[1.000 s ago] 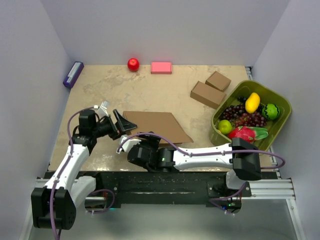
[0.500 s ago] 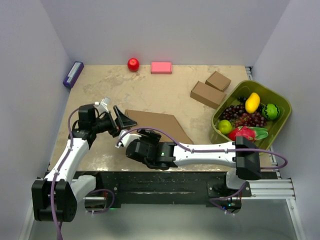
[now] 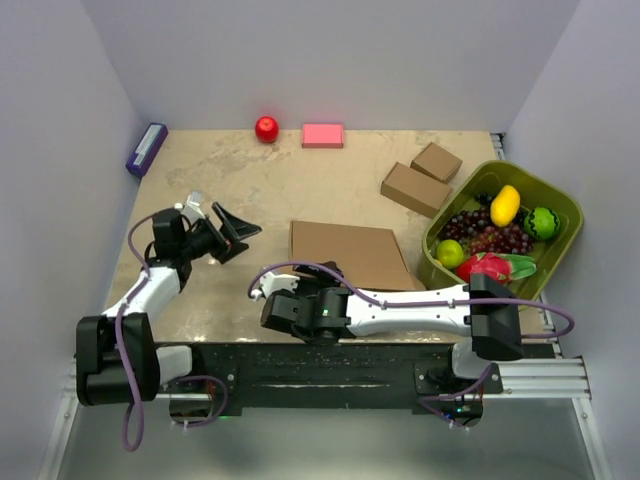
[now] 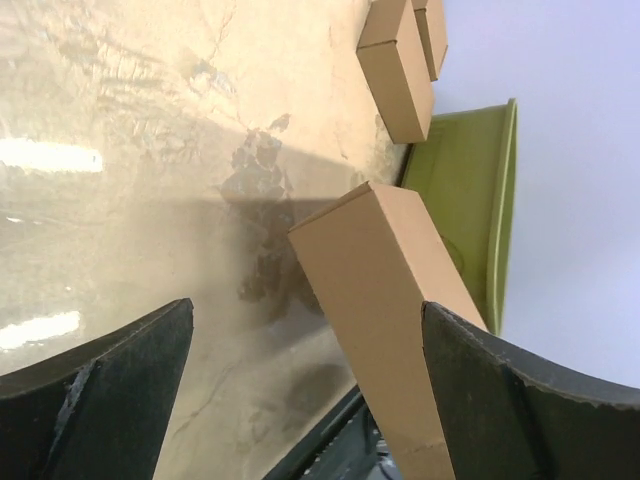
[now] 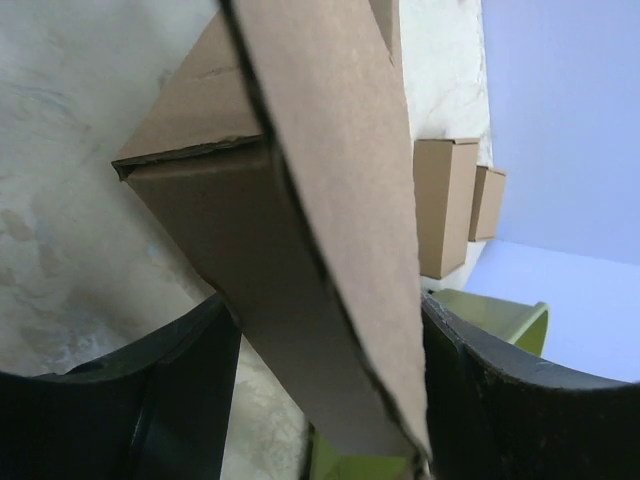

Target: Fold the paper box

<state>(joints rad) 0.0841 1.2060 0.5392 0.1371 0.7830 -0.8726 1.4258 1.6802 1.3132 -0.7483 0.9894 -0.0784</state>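
Observation:
The paper box [image 3: 350, 255] is held up as a thick brown cardboard shape above the table's near middle. My right gripper [image 3: 297, 292] is at its near left edge, mostly hidden under the wrist. In the right wrist view the box [image 5: 300, 200] fills the gap, and both fingers press its sides, so the gripper [image 5: 325, 310] is shut on it. My left gripper [image 3: 232, 225] stands open to the box's left, apart from it. In the left wrist view the box [image 4: 385, 290] stands beyond the wide-spread fingers [image 4: 120, 370], and nothing is held in the gripper [image 4: 305, 310].
Two small closed brown boxes [image 3: 420, 178] sit behind the paper box. A green basket [image 3: 545, 187] of fruit stands at the right. At the back wall are a red apple [image 3: 266, 128], a pink block [image 3: 322, 135] and a purple item [image 3: 146, 149].
The right arm has drawn the paper box to the right, and it now looks squarer. My left gripper, earlier at the box's left corner, has pulled back left, still open.

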